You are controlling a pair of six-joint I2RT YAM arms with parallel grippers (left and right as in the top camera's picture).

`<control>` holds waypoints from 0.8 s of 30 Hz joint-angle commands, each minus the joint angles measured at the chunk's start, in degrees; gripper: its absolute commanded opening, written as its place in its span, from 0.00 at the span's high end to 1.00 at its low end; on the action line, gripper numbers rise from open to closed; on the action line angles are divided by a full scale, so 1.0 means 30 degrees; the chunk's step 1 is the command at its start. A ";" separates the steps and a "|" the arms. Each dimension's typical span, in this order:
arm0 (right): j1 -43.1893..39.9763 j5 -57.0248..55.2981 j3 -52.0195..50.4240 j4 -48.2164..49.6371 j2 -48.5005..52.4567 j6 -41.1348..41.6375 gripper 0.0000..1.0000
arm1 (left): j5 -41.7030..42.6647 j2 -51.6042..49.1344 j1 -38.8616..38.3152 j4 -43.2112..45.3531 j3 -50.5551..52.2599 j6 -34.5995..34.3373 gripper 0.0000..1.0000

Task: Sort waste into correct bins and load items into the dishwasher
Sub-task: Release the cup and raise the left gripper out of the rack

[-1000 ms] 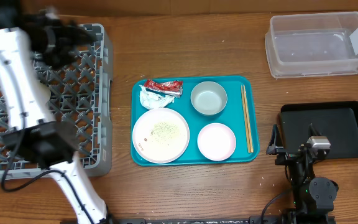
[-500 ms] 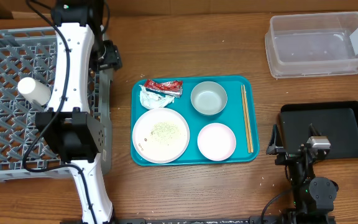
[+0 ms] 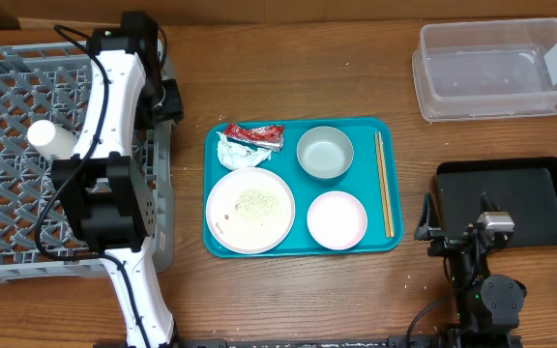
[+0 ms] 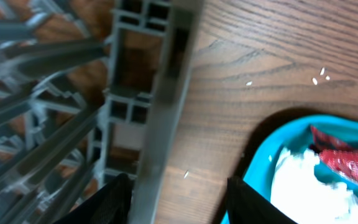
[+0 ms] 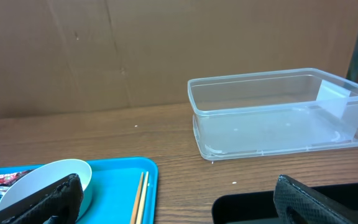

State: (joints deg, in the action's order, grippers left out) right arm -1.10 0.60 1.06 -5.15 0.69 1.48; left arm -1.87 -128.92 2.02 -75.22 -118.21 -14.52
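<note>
Left arm first: the left gripper (image 4: 178, 186) hangs over the right rim of the large square grey plastic lattice dish rack (image 3: 8, 87). Its 2 fingers are part-way apart, with only rack edge and wood between them; it carries nothing.

The small white cup (image 3: 51, 140) lies on its side in the rack, so that item looks loaded.

All else sits on the teal serving tray (image 3: 298, 237):
- The small red sauce packet (image 3: 254, 133) rests on the crumpled white paper napkin (image 3: 238, 155).
- The grey bowl (image 3: 325, 153) and the small pale-pink dish (image 3: 337, 219) lie mid-tray.
- The large white round plate (image 3: 250, 210) carries rice-like crumbs (image 3: 255, 201).
- The thin wooden chopsticks (image 3: 383, 184) lie along the right side.

The right gripper (image 5: 178, 186) is spread wide and empty, raised beside the shallow black rectangular tray (image 3: 511, 198). That position probably readies it for waste. The clear rectangular plastic tub (image 3: 496, 68) beyond holds nothing.

I'd judge the left arm closes on the rack's rim next.
</note>
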 commanded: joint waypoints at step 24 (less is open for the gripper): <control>-0.0080 -0.0160 -0.0197 0.0095 -0.0175 -0.0007 0.00 | -0.0503 -0.0255 0.0583 0.6324 0.3381 0.4182 0.96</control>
State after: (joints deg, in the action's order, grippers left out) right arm -1.10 0.60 1.06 -5.17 0.69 1.48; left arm -5.23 -128.51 4.12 -56.36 -109.95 -8.58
